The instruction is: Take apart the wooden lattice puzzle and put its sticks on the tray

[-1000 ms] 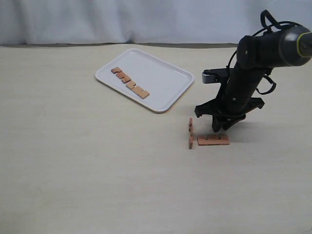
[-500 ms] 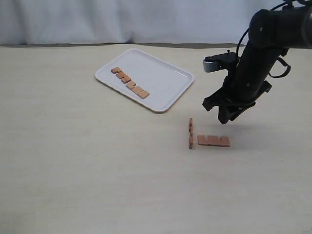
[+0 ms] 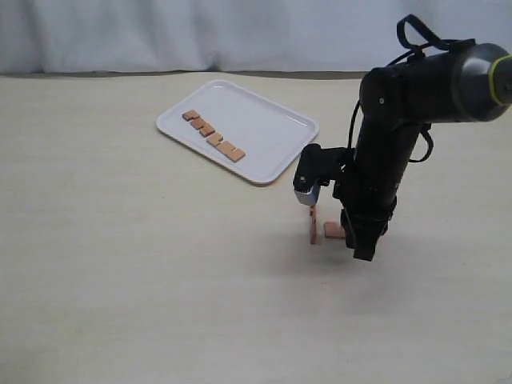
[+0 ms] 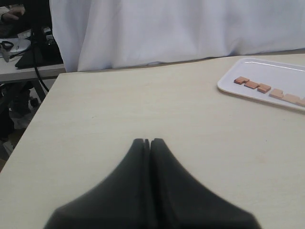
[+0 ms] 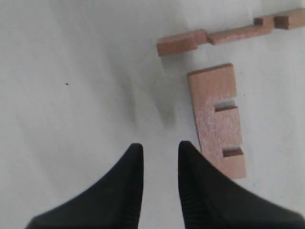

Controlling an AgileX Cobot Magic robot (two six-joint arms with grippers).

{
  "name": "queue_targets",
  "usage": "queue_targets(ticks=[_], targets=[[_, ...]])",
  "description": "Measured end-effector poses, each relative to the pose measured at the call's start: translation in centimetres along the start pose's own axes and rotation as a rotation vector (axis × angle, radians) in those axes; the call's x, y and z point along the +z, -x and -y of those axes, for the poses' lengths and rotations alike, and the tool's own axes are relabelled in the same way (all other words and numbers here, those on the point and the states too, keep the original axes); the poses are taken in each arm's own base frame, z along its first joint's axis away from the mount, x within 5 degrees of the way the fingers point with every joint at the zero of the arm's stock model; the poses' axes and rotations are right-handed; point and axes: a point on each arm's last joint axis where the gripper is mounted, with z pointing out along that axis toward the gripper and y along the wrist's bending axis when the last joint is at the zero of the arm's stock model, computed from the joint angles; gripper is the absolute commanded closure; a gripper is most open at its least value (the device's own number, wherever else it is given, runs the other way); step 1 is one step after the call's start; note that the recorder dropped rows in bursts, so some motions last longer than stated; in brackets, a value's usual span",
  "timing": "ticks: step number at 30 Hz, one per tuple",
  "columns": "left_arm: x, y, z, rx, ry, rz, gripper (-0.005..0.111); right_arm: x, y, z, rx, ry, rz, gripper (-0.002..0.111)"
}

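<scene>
Right claw [image 5: 157,149] is seen pointed down at the table [image 5: 71,95]. Its jaws are set narrow, with a slim gap and nothing caught in it, so no stick is being held. In the exterior view it's parked off the tray [image 3: 268,128], just out past the tray's near right corner, on the camera side.

Right next to one fingertip a flat stick [image 5: 217,119] is laid on its broad face, two square notches showing along one edge. Whether the finger is actually touching it can't be told, it's that close. A bit further out a second stick [image 5: 214,37] is stood on its thin edge, with a small gap left between it and the flat one. Both are off the tray, near that same corner. In the exterior view most of the flat stick is hidden behind the arm.

On the tray itself a row of sticks [image 3: 214,137] is lined up flat, end to end, running slantwise along the tray's left half.

Left claw [image 4: 147,142] is held with its jaws pressed together, nothing in them. It's kept well away from the tray, over bare table beyond the tray's left end, and a white curtain [image 4: 190,28] is hung behind the table.
</scene>
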Motion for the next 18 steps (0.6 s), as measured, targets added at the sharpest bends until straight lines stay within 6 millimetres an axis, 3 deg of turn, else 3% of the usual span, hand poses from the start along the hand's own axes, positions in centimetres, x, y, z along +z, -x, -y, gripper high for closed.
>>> queue_targets(ticks=[4, 9, 18], targets=[[0.0, 0.0, 0.0, 0.000, 0.000, 0.000, 0.107, 0.2, 0.5, 1.0, -0.046, -0.106, 0.046, 0.082], [0.0, 0.0, 0.0, 0.000, 0.000, 0.000, 0.107, 0.8, 0.8, 1.4, -0.056, -0.128, 0.061, 0.053], [0.0, 0.0, 0.0, 0.000, 0.000, 0.000, 0.107, 2.9, 0.9, 1.5, -0.059, -0.089, 0.029, 0.052]])
